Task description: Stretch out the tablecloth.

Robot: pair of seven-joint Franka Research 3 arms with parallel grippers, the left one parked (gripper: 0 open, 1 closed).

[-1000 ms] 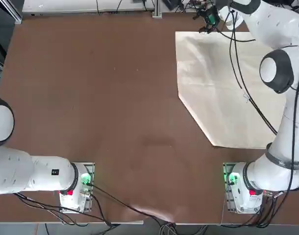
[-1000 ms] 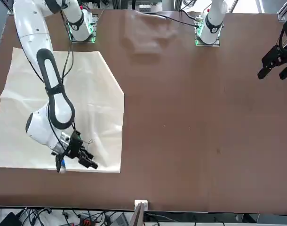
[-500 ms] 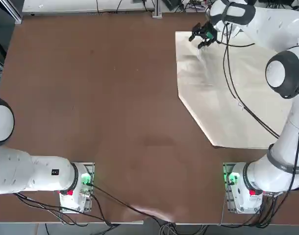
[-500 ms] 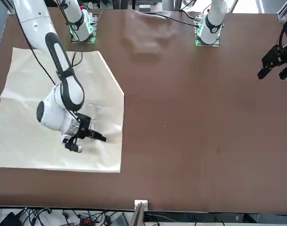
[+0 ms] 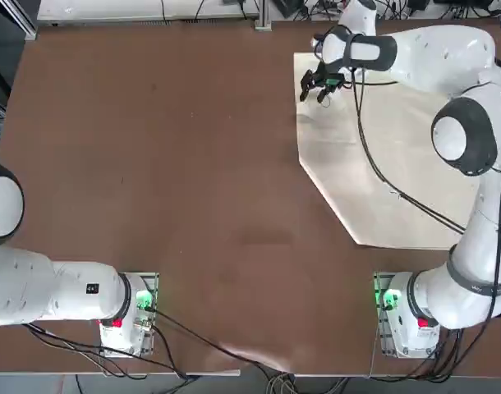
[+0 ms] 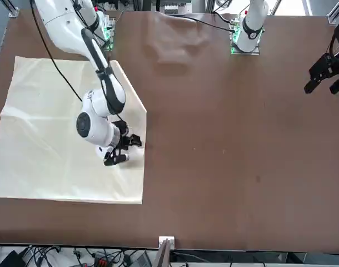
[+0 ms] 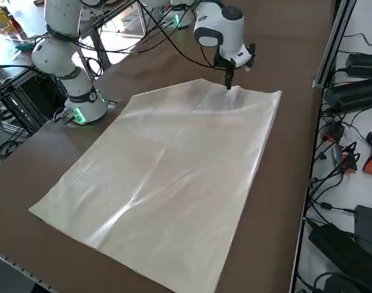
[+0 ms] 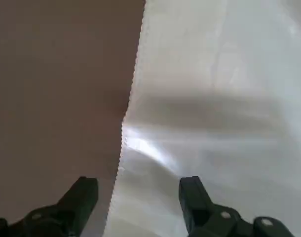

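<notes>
Since the earlier frames, the right hand (image 5: 314, 88) has travelled from the far corner of the tablecloth (image 5: 390, 156) to its inner edge. Worktop (image 5: 168, 148): bare brown surface carrying the cloth on the robot's right half. Tablecloth: lies mostly flat, one near corner cut diagonally, probably folded under. Right hand: fingers (image 8: 192, 197) spread wide and empty, straddling the cloth's edge, apparently positioned to pinch it and pull outward.

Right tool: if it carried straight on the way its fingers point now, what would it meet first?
Probably the tablecloth at its edge: the right tool is open and straddles that edge, one finger over cloth, the other over the bare table. How far above it sits is unclear.
</notes>
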